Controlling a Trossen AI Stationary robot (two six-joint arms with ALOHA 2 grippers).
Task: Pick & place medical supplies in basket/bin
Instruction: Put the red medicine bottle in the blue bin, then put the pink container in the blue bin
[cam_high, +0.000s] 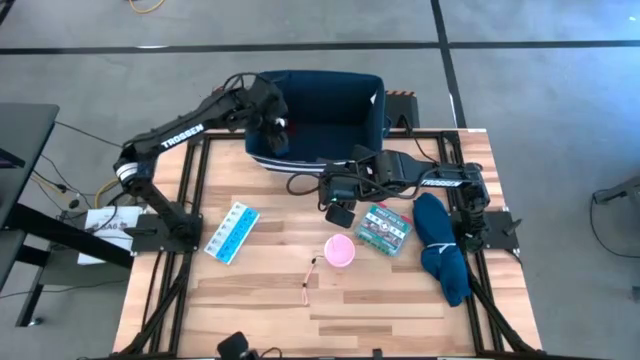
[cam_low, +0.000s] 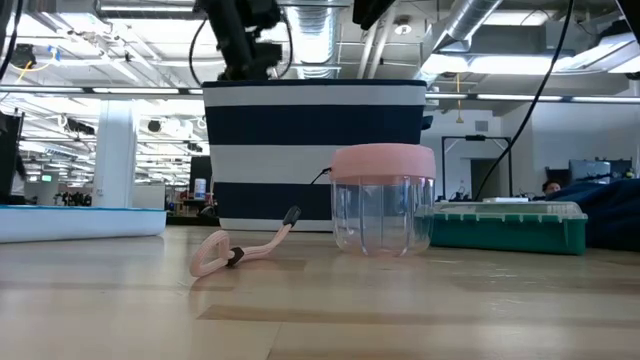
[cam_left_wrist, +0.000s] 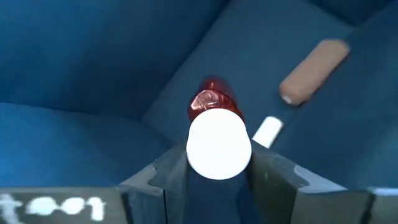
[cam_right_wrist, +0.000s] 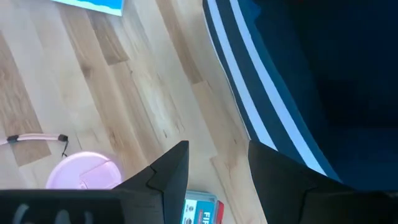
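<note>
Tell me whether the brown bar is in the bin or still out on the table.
In the bin. The left wrist view shows the brown bar lying on the navy bin's blue floor, beyond the red-white bottle between the left gripper's fingers.

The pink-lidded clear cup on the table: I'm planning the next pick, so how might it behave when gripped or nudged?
The pink-lidded clear cup stands upright on a base that looks narrower than its lid, so a sideways nudge could well tip it. Its clear, thin-looking walls suggest it is light and probably slick. If tipped, its round body would likely roll toward the pink strap or the green first-aid box.

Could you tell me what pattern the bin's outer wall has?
Navy with white horizontal stripes on the bin, clearest in the low view.
</note>
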